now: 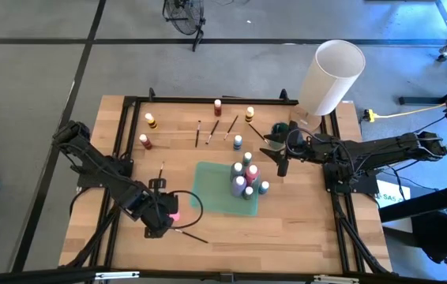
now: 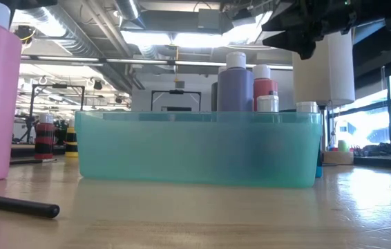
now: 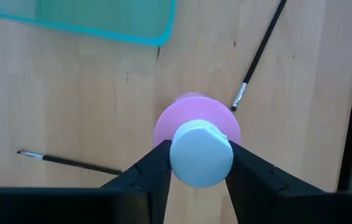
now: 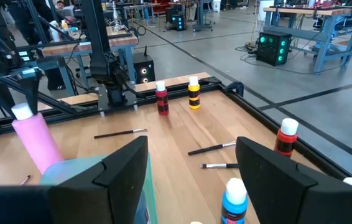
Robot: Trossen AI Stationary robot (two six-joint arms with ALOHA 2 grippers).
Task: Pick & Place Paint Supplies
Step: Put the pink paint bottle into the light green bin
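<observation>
Left hand (image 3: 194, 171): closed on the white cap of the pink bottle (image 3: 196, 121), near the front of the worktop (image 1: 302, 229) and just short of the teal tray (image 1: 212, 189). I gripped it by the cap, I judge, so the body would hang clear for lowering into the tray.

Right hand (image 1: 282, 164): fingers spread wide, holding nothing, poised above the far right edge of the tray beside the large white cylinder (image 1: 330, 77). I judge it waited there for its next pick.

Tray contents: about six bottles, clustered at its right end, among them a purple bottle (image 2: 235, 84) and a red bottle (image 2: 264, 86). The exact count was hard to read, since they overlapped.

Bottles loose on the worktop:
- yellow, two: (image 1: 151, 121) and (image 1: 249, 114)
- red, two: (image 1: 218, 107) and (image 1: 144, 142)
- blue, one: (image 1: 238, 143)

Brushes on the worktop: about six. Four lay in a row at the back, the leftmost at (image 1: 198, 132); one lay left of the tray (image 1: 161, 170); one lay by my left hand (image 1: 192, 234).
</observation>
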